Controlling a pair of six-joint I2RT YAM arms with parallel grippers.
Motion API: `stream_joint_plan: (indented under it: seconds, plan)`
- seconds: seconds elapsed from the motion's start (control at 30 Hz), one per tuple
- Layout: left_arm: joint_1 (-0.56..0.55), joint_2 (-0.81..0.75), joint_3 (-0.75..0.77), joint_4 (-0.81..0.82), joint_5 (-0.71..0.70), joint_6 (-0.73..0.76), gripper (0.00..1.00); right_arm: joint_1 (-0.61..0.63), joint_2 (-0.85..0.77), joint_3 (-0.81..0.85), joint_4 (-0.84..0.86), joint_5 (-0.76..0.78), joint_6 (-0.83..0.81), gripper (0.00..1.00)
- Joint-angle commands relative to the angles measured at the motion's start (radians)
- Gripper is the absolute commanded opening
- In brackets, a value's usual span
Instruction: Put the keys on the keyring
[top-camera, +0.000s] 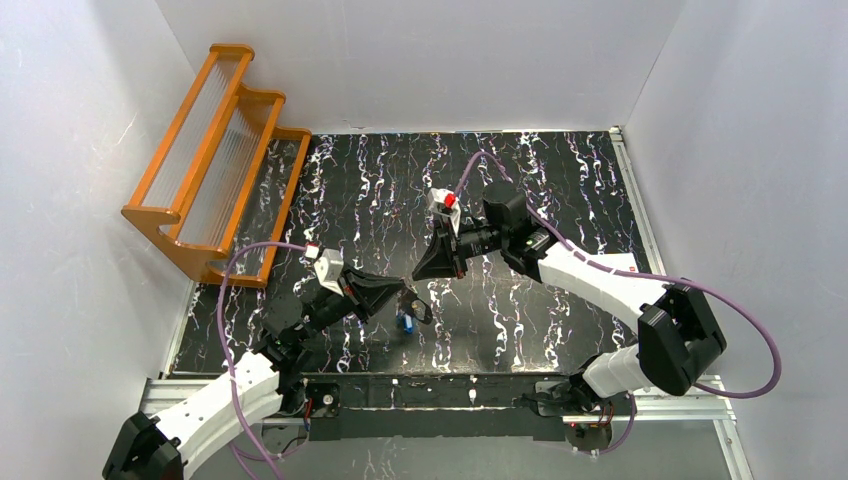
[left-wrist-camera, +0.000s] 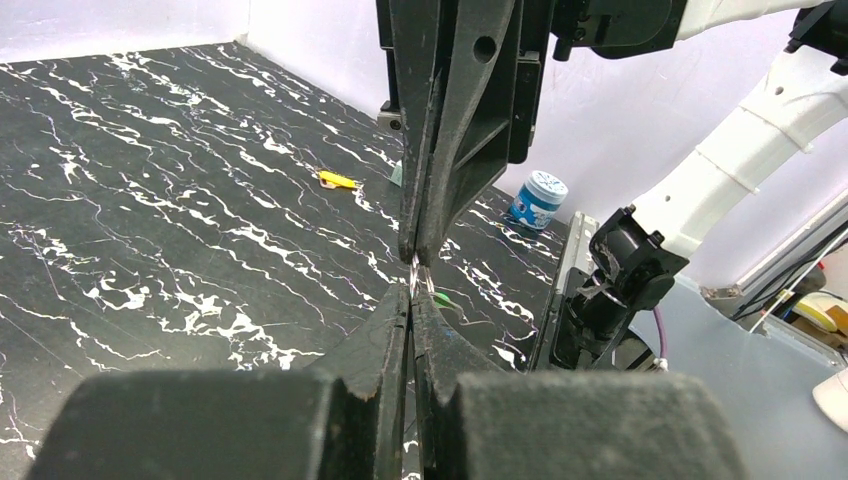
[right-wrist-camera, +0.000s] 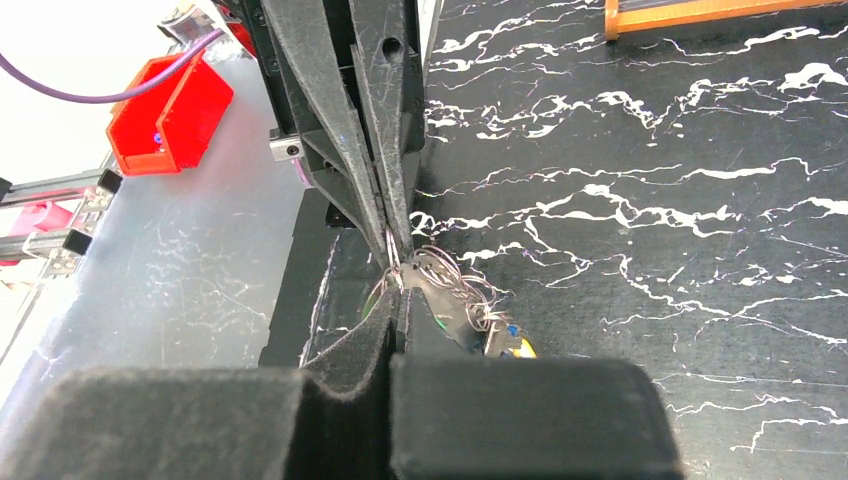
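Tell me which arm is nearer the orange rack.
Left. The left arm lies close to the orange rack's near end; the right arm sits across the table.

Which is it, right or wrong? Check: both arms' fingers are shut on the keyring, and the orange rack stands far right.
Wrong side: the orange rack stands far left, as the top external view shows. The left fingers and right fingers are indeed shut on the keyring.

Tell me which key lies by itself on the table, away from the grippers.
The yellow key: it lies alone on the table, far off, while the blue key is right by the keyring.
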Motion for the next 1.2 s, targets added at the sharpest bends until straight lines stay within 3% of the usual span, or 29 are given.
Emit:
stream_joint_plan:
  seconds: [0.0,0.53,0.57,0.7,0.8,1.17]
  plan:
    - [0.001,-0.021,-0.001,0.061,-0.008,-0.005,0.00,0.005,-0.003,-0.020,0.018,-0.001,-0.009,0.01]
    - [0.000,-0.038,-0.003,0.067,-0.015,-0.011,0.00,0.030,0.034,-0.032,0.013,0.017,-0.020,0.01]
    - [0.000,-0.038,-0.003,0.068,-0.015,-0.011,0.00,0.029,0.030,-0.032,0.017,0.023,-0.017,0.04]
    - [0.000,-0.041,-0.005,0.069,-0.014,-0.012,0.00,0.030,-0.018,-0.055,0.054,0.072,-0.016,0.31]
    - [0.000,-0.038,-0.005,0.069,-0.011,-0.014,0.00,0.030,-0.059,-0.073,0.090,0.094,-0.012,0.42]
    - [0.001,-0.038,0.000,0.069,0.001,-0.018,0.00,0.030,-0.071,-0.074,0.191,0.079,0.057,0.46]
